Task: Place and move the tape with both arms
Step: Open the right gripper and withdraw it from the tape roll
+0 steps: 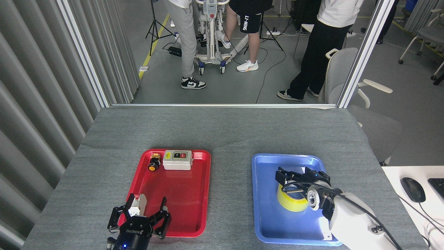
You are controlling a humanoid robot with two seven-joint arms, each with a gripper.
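tape: yellow roll lying flat in the blue tray, near its middle
right gripper: directly over the roll, fingers reaching down around its top, opened to let go of it
left gripper: fingers spread, holding nothing, at the near edge of the red tray, seemingly waiting to receive

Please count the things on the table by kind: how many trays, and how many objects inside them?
Trays: 2, the red tray and the blue tray
Switch parts in red tray: 3, push button, switch box, small block
Tape rolls: 1
Total: 6
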